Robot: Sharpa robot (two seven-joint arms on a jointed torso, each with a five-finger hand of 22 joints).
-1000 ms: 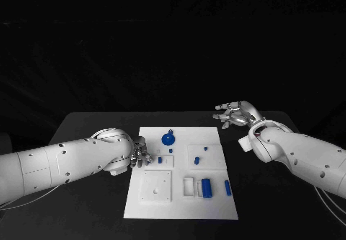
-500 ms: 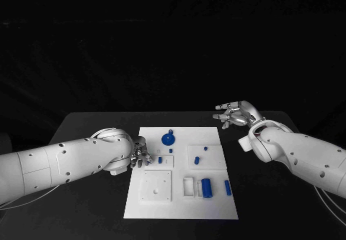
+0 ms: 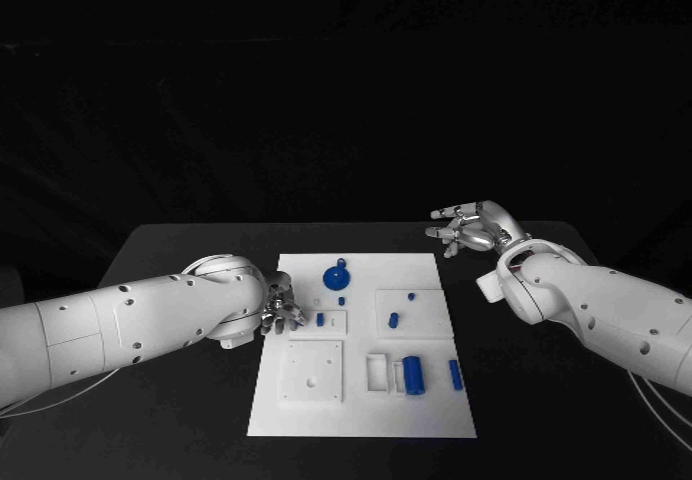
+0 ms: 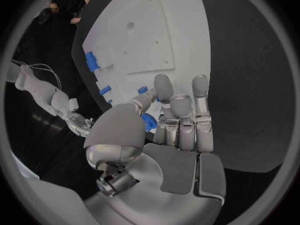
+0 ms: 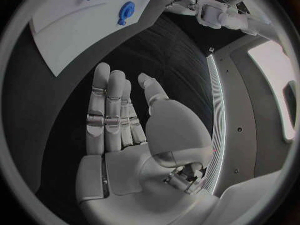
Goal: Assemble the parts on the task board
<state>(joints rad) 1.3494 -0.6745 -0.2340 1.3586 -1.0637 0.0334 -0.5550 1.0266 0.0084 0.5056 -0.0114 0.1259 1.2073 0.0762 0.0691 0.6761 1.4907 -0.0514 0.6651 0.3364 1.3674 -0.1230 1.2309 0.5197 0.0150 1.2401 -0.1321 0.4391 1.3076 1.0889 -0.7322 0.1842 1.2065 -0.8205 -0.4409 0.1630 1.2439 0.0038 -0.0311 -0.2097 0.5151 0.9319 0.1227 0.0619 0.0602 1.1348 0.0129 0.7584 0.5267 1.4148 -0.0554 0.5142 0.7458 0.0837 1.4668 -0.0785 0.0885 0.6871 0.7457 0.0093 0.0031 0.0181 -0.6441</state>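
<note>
The white task board (image 3: 361, 405) lies mid-table with blue parts on it: a round disc (image 3: 336, 275), small pegs (image 3: 392, 320), a cylinder (image 3: 414, 375) in a white block and a bar (image 3: 456, 375). My left hand (image 3: 281, 312) reaches over the board's left edge, fingertips beside a small blue peg (image 3: 319, 320). In the left wrist view its fingers (image 4: 181, 120) are curled, and a blue piece (image 4: 149, 121) shows between thumb and fingers; whether it is pinched is unclear. My right hand (image 3: 469, 230) hovers off the board's far right corner, fingers (image 5: 109, 115) spread and holding nothing.
Two raised white square plates (image 3: 313, 372) (image 3: 408, 310) sit on the board. Black table (image 3: 173, 290) surrounds the board on all sides, with room to the left and right. The left forearm (image 3: 130, 325) lies low across the table's left side.
My left hand has stayed put beside the small peg. The right hand and the parts on the board have not moved.
</note>
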